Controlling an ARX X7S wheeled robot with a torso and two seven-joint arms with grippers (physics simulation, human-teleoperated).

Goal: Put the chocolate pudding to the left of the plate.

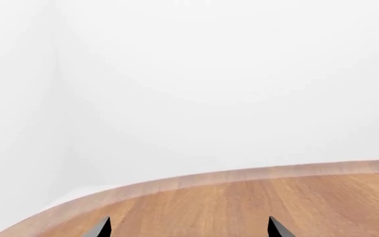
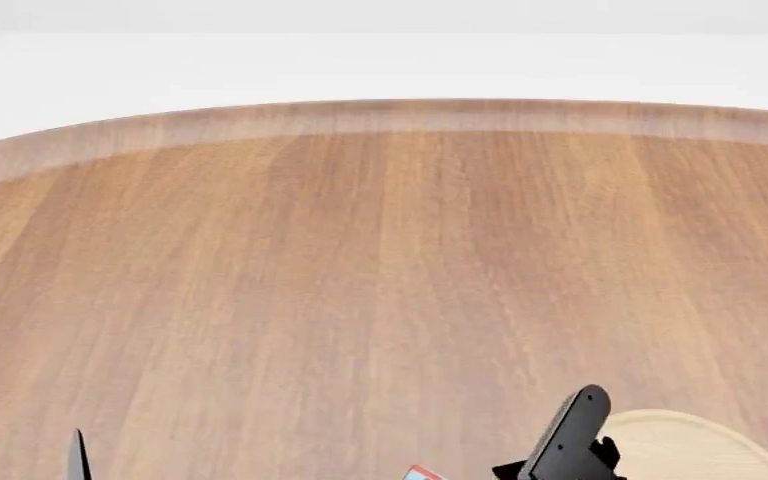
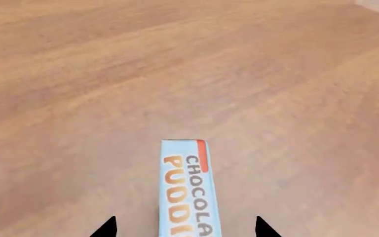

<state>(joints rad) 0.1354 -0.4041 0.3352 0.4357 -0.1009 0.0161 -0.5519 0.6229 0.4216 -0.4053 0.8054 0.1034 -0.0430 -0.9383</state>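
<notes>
The right claw was spread wide, its two dark fingertips standing either side of the chocolate pudding with clear gaps, so it gripped nothing. The box lay between them on the table, a narrow light blue face up with orange lettering and a red strip at its far end. In the head view the right arm slanted in low, and only a red and blue corner of the box showed just left of it. The plate, a pale wooden disc with a raised rim, sat just right of the claw with nothing seen on it. The left claw hung released over smooth brown wood grain far from the table's rounded edge.
</notes>
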